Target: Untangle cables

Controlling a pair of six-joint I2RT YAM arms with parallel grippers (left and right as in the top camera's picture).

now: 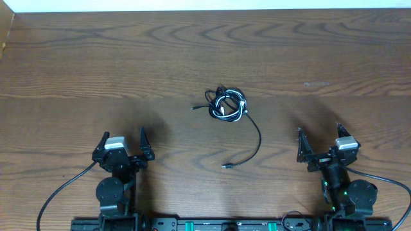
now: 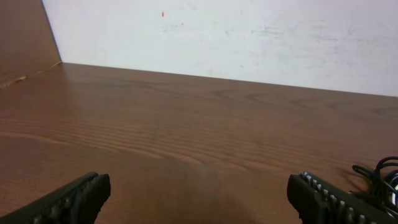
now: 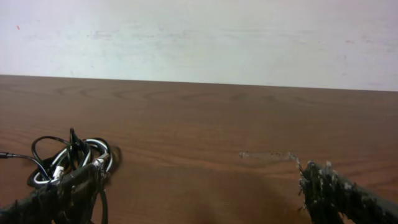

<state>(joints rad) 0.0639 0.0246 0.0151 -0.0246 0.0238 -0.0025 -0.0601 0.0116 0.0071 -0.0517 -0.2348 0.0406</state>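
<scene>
The cables (image 1: 227,104) lie bunched in the middle of the table: black cords wound with one white cord. One black cord trails from the bunch toward the front and ends in a small plug (image 1: 227,166). The bunch also shows at the left of the right wrist view (image 3: 71,158) and at the right edge of the left wrist view (image 2: 380,175). My left gripper (image 1: 123,142) is open and empty at the front left, well away from the cables. My right gripper (image 1: 319,139) is open and empty at the front right.
The wooden table (image 1: 96,64) runs back to a white wall (image 3: 199,37). Thick black arm wires (image 1: 61,189) curve beside the left base and beside the right base (image 1: 385,183) at the front edge.
</scene>
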